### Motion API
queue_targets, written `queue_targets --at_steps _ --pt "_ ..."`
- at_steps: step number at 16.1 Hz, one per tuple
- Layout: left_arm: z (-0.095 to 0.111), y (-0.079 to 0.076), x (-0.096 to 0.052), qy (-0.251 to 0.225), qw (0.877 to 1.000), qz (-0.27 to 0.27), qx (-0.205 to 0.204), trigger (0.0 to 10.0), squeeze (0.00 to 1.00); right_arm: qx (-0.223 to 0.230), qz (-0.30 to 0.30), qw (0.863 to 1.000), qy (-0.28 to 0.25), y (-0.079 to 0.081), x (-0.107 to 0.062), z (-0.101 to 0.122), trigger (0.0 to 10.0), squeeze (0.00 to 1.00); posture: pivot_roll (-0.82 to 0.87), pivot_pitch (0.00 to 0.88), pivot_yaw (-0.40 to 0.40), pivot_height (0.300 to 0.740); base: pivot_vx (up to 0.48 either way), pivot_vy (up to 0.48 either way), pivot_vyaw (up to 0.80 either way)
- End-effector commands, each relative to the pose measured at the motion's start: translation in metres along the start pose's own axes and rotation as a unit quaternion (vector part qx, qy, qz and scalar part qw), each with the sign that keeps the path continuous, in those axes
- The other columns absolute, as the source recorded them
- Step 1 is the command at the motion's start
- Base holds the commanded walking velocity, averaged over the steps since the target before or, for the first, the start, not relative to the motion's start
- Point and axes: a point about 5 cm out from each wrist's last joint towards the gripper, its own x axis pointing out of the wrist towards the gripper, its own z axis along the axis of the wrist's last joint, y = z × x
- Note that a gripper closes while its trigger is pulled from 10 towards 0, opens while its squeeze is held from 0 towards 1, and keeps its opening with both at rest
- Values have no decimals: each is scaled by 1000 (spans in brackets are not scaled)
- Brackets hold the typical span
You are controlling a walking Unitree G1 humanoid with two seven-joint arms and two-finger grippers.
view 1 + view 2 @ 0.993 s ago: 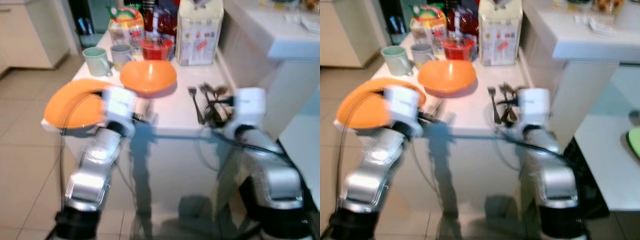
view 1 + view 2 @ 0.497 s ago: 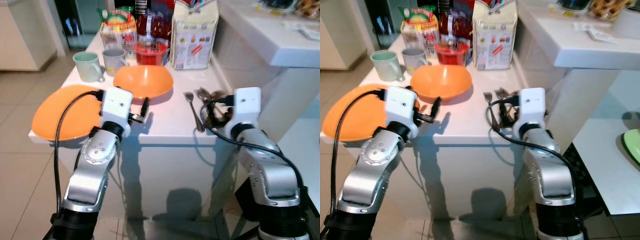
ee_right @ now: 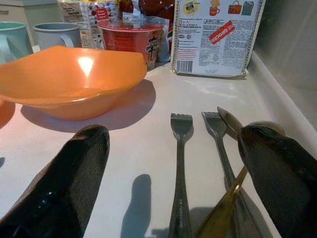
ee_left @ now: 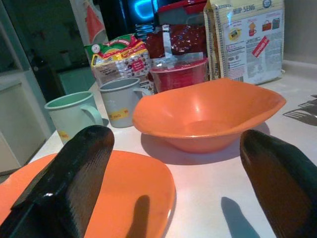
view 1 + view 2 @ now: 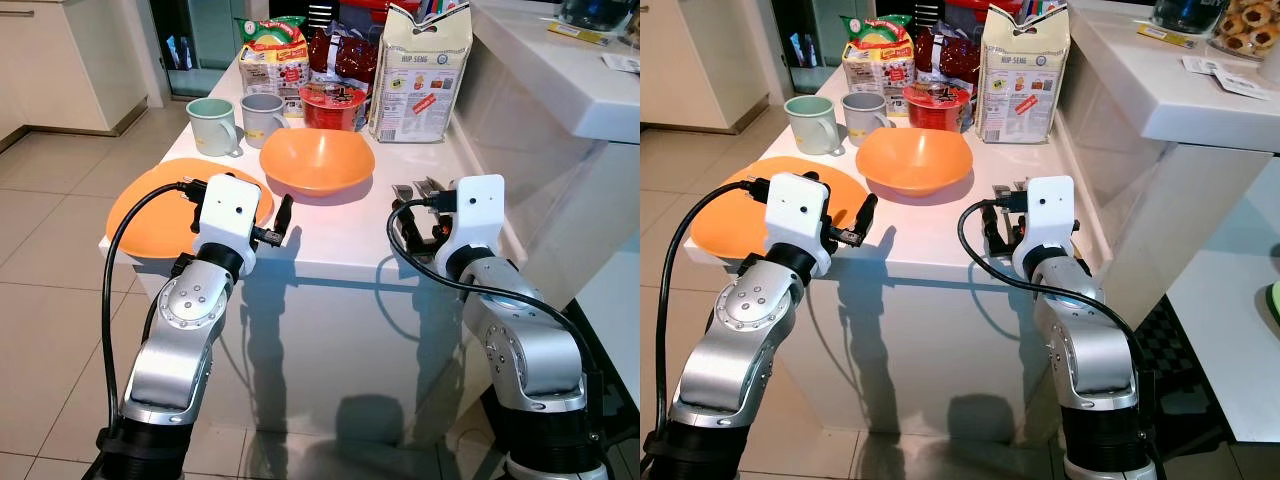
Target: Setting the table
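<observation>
A white table [image 5: 345,238] holds an orange plate [image 5: 150,205] at its left front and an orange bowl [image 5: 317,160] in the middle. Two forks [image 3: 179,148] and two spoons lie side by side at the right front, also seen as cutlery [image 5: 413,190] in the left eye view. My left gripper [image 4: 178,163] hovers open over the plate's right rim, pointing at the bowl. My right gripper [image 3: 173,163] stands open low over the near ends of the forks, holding nothing.
Behind the bowl stand a green mug [image 5: 212,125], a grey mug [image 5: 263,113], a red noodle cup [image 5: 335,103], snack packets [image 5: 273,45] and a tall paper bag [image 5: 418,68]. A white counter [image 5: 560,75] rises close on the right. Tiled floor [image 5: 55,230] lies to the left.
The head camera has shifted and the blur has cleared. Both grippers remain open at the table's front edge, and the right one now sits closer over the forks.
</observation>
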Motion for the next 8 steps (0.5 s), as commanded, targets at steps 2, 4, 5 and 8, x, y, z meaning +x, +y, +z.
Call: queue_targets --at_steps 2,4,5,8 --pt "0 -2 1 -1 1000 -8 6 10000 0 15 27 999 10 5 5 1 10000 1000 -36 0 -22 740 0 0 0" --pt "-1 -3 1 2 1000 -14 9 10000 0 8 46 998 38 9 12 -4 10000 1000 -44 0 -13 740 0 0 0" --pt "-1 -6 1 4 999 -40 20 10000 0 2 56 995 82 10 28 -7 10000 1000 -42 0 -16 740 0 0 0" --pt "-1 -12 -5 1 995 -101 28 10000 0 -1 49 994 93 11 44 3 10000 1000 -33 0 -23 740 0 0 0"
